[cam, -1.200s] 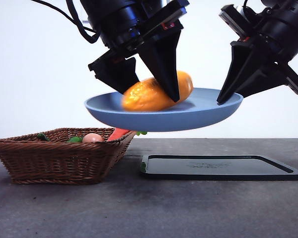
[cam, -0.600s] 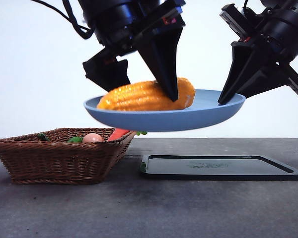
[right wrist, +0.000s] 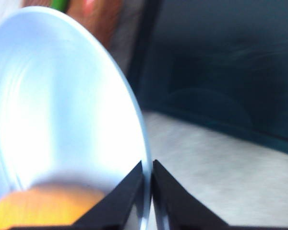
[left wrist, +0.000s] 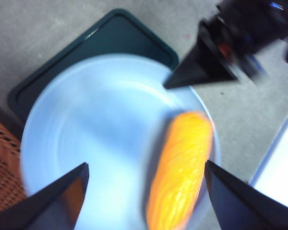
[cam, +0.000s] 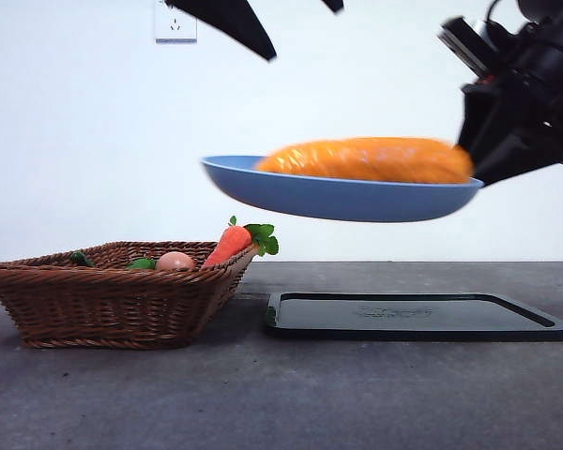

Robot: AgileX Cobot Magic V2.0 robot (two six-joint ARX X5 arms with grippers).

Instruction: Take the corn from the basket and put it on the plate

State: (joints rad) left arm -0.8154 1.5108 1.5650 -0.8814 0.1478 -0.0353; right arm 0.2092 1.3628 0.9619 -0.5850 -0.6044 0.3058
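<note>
corn [cam: 371, 159]: long orange-yellow cob, rounded ends, motion-blurred so kernel bumps barely read; lies flat on its side across the plate, nearly spans it; in the left wrist view [left wrist: 180, 170] it sits toward one edge of the plate, off centre
plate [cam: 263, 183]: round, shallow, light blue, raised rim; up in the air above the black tray, tilted slightly, rim lower on the side away from the basket; also blurred
right gripper [right wrist: 148, 191]: jaws pinched on the plate rim, one jaw each side of the edge; carries plate and corn at front view right [cam: 483, 155]
left gripper [left wrist: 144, 191]: jaws spread wide, nothing between them, above the plate and clear of the corn; only black tips at the top edge of the front view [cam: 286, 19]
basket [cam: 103, 305]: brown wicker, on the table left of the tray, holds a carrot [cam: 230, 246] with green leaves propped on its rim, a brownish ball [cam: 175, 262], green bits
black tray [cam: 418, 317]: flat on table, beside the basket, under the plate
</note>
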